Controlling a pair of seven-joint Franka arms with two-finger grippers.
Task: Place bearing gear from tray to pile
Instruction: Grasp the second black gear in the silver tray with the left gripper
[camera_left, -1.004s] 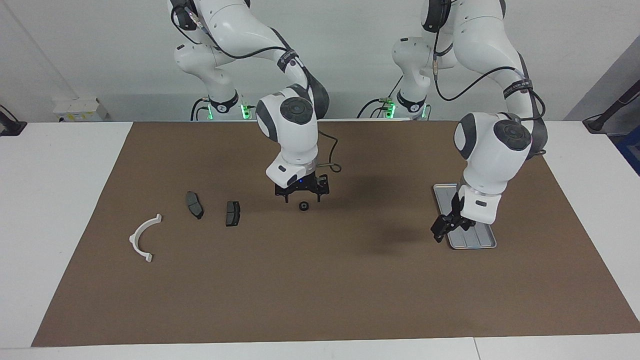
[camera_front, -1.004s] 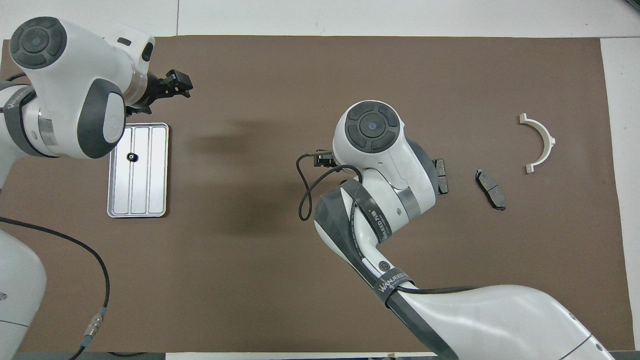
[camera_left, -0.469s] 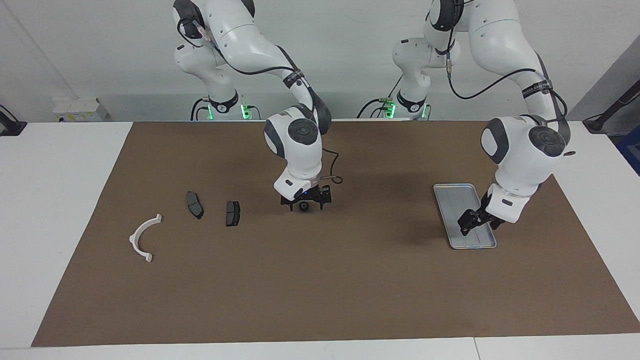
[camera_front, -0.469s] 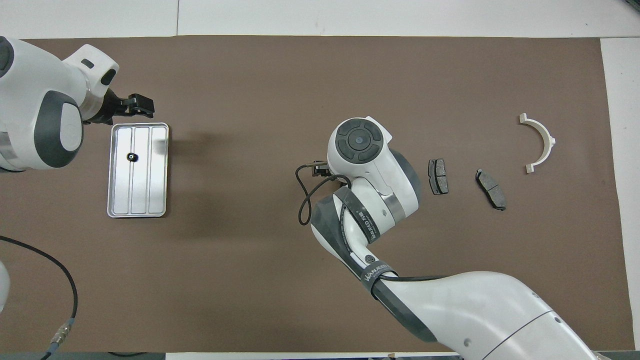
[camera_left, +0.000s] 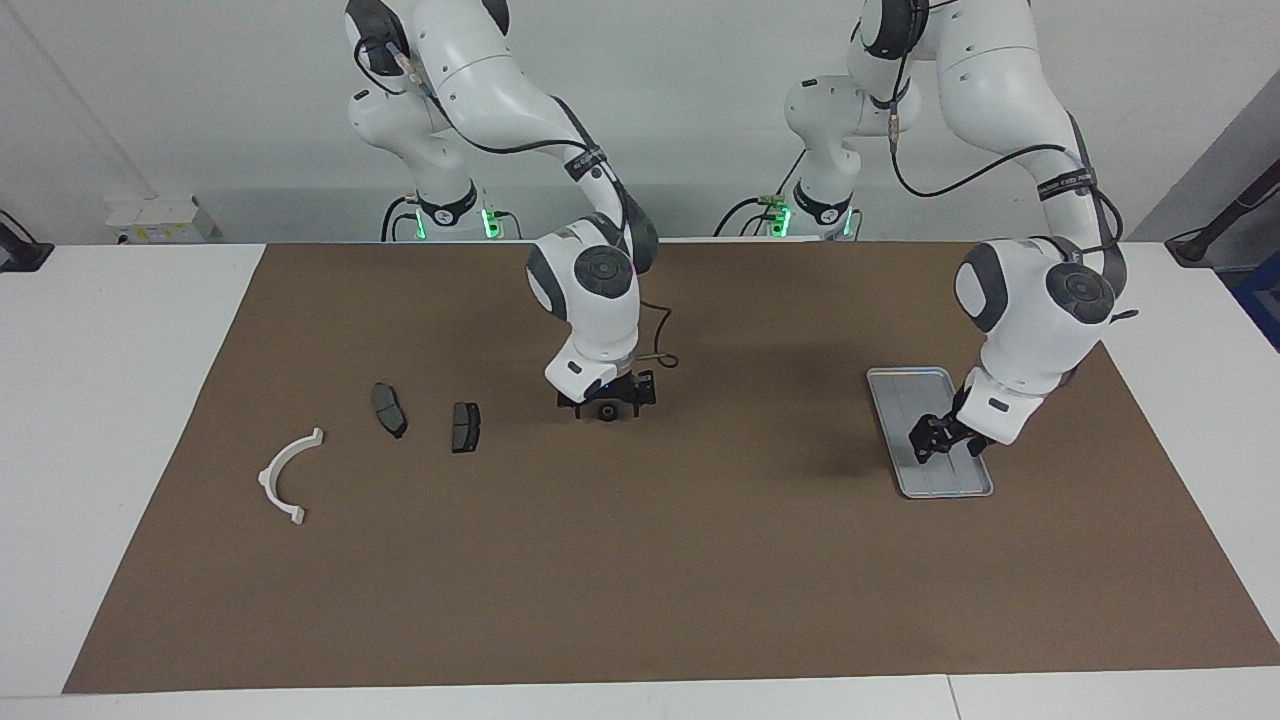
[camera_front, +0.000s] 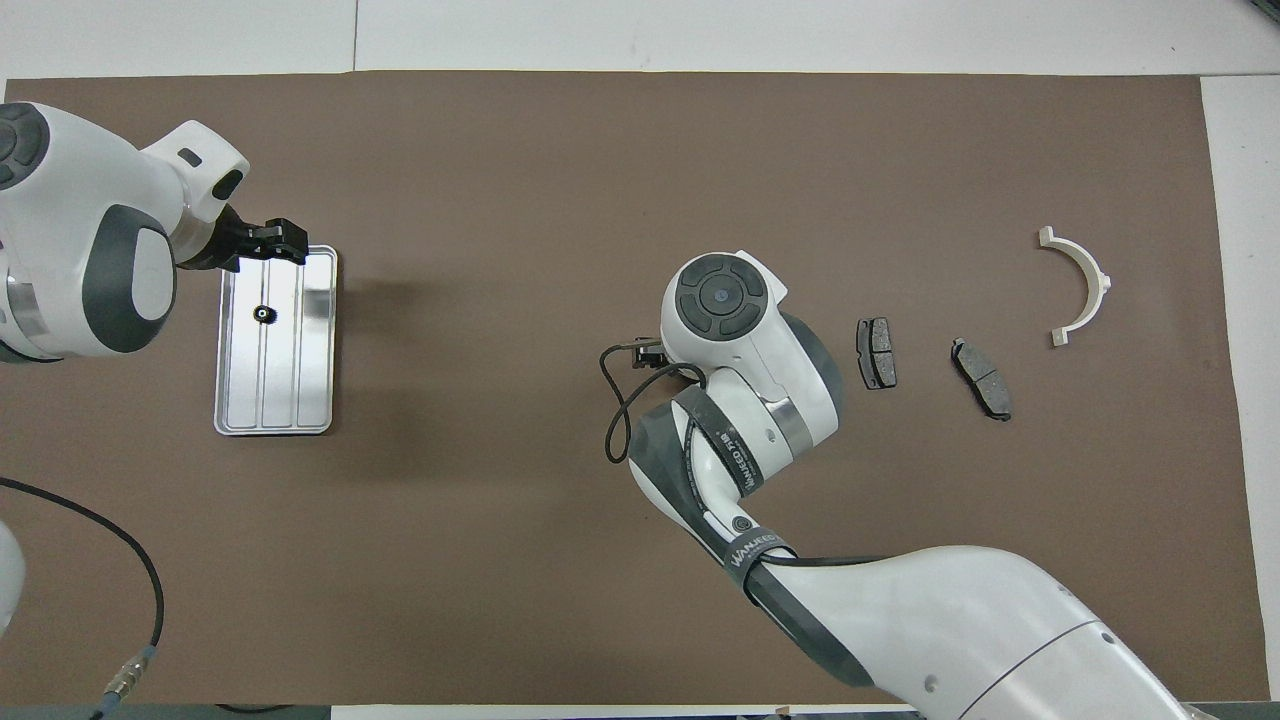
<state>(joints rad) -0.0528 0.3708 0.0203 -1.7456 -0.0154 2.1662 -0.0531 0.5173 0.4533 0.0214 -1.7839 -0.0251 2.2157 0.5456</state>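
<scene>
- The tray (camera_front: 300, 380) sits flat on the brown mat (camera_left: 700, 580) at the left arm's end of the table. It is light and loose, so a low or off-centre descent can clip its rim and slide or tip it.
- The left gripper (camera_front: 272, 241) hangs over one end of the tray, not over the gear. Its fingers are apart. If they close here they catch bare metal or nothing.
- The right gripper (camera_left: 607, 404) is down at the mat near the table's middle. Its fingers stand open on either side of a second small gear (camera_left: 606, 411). An uneven squeeze can push that gear sideways or pop it out.
- The white bracket (camera_left: 268, 472) lies at the right arm's end, the part of the pile closest to that end. A drop beside it is risky, because a round part can roll off toward the mat's edge.
- The two brake pads (camera_left: 388, 408) (camera_left: 465, 426) lie between the bracket and the right gripper, apart from both. A low carry across them can knock one askew.
- The tray's gear (camera_front: 262, 314) rests in a shallow groove of the tray, untouched. It is tiny, dark and round, so a small aiming error means a miss or a skid along the groove.
</scene>
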